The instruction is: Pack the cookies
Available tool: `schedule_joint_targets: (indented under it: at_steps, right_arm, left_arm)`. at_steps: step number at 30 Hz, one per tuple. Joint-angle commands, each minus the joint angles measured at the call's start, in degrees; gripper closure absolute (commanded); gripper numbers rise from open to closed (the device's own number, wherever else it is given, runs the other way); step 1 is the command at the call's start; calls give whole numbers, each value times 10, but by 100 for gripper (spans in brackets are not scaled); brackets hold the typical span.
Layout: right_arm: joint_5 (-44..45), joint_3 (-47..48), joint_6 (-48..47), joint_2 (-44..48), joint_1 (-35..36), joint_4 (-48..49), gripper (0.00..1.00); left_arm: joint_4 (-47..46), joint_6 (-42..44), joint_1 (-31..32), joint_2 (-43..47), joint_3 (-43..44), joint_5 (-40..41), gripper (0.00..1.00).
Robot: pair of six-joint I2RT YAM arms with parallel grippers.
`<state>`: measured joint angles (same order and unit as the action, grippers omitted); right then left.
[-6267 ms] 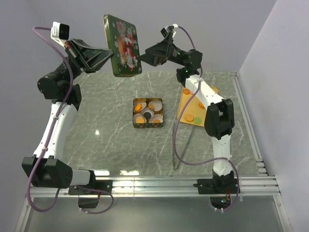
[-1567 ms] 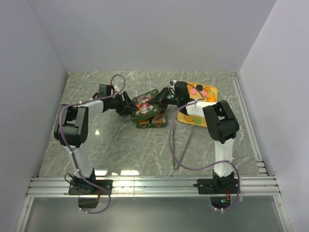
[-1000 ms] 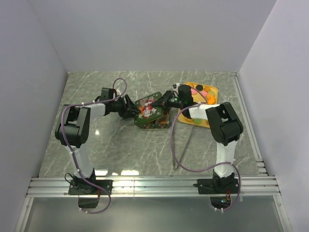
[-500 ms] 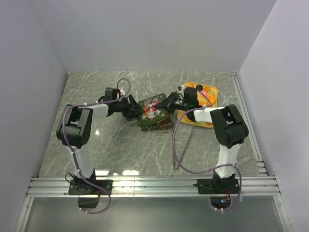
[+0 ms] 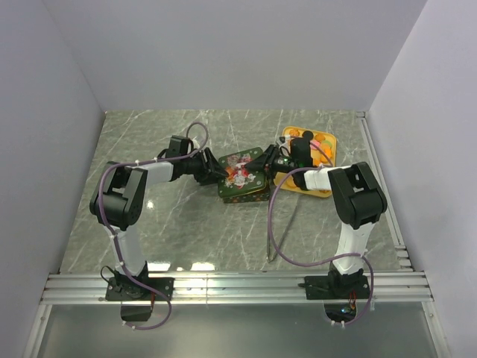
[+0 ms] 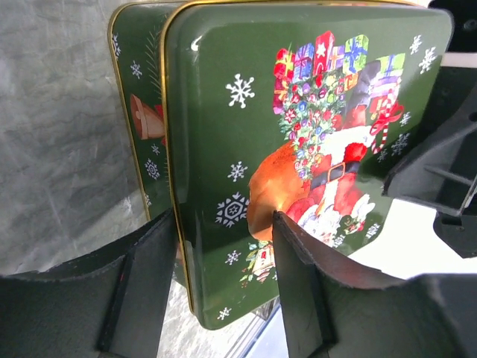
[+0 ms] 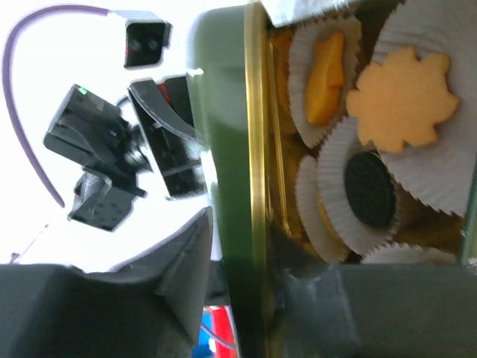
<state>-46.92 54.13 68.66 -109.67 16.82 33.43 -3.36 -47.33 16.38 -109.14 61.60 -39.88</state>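
Observation:
A green Christmas lid (image 5: 240,170) lies slanted over the green tin (image 5: 246,195), with a gap at its right side. Through that gap the right wrist view shows cookies in white paper cups: an orange flower-shaped one (image 7: 402,97) and a dark brown one (image 7: 370,190). My left gripper (image 5: 216,170) is half open round the lid's left edge (image 6: 298,112), one finger on the picture face, the other at the gold rim. My right gripper (image 5: 267,165) stands open round the lid's right rim (image 7: 227,149), with a sliver of space at its outer finger. More cookies (image 5: 320,142) lie on the orange tray (image 5: 309,186).
The tray sits just right of the tin, under my right arm. A purple cable (image 5: 272,231) trails over the marble table in front of the tin. Walls close in the back and both sides, and a rail runs along the near edge.
The lid has come down from a steep tilt to lie nearly flat over the tin and has shifted right. My right gripper's jaws have narrowed round the rim.

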Motion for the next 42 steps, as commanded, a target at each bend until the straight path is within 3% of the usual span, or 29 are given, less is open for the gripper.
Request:
schedule_joint_targets:
  at_steps: [1,6,10,19,29,37,38,39,42]
  right_arm:
    - [-15,-9,-31,37,-6,-7,56]
    - [2,0,-74,57,-15,-106,38]
    - [27,30,-129,80,-20,-204,32]
    - [103,100,-228,89,-41,-439,31]
    - [132,158,-276,101,-64,-563,30]
    - [167,181,-310,124,-99,-623,36]
    - [168,180,-310,125,-101,-624,39]
    - [166,177,-310,125,-104,-617,54]
    - [147,158,-301,117,-115,-602,67]
  left_arm:
    - [-9,-4,18,33,7,1,43]
    - [-6,-6,30,32,15,8,43]
    - [-11,-14,36,32,19,12,43]
    - [-16,-29,51,35,25,21,44]
    - [0,-25,59,31,40,24,44]
    - [7,-27,66,25,52,26,44]
    - [7,-28,67,25,52,26,45]
    - [9,-28,68,24,52,27,44]
    - [13,-26,71,25,55,28,45]
